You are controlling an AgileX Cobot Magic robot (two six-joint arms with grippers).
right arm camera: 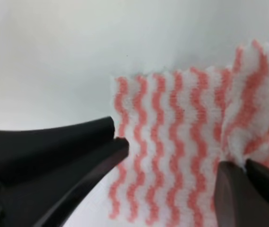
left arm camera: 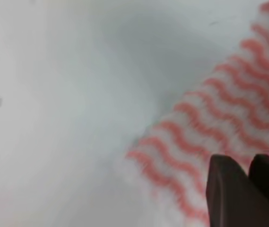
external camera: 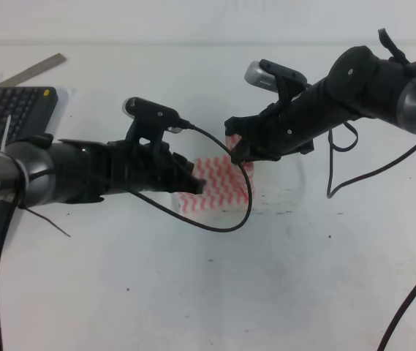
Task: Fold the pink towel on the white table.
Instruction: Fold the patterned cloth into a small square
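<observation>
Left gripper point(external camera: 197, 184) over the left side and right gripper point(external camera: 238, 146), jaws pinching an edge, of the thin pink-striped white towel point(external camera: 222, 186), apparently for folding on the white tabletop point(external camera: 266, 278).

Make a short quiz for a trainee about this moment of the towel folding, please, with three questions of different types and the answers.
1. True or false: the pink towel lies between the two grippers on the white table.
2. Which object sits at the far left of the high view? A) a cup B) a keyboard C) a bottle
3. In the right wrist view, what does the right gripper pinch?

Key
1. True. The left gripper is at the towel's left side, the right one at its upper edge.
2. B
3. A raised fold of the towel.
</observation>
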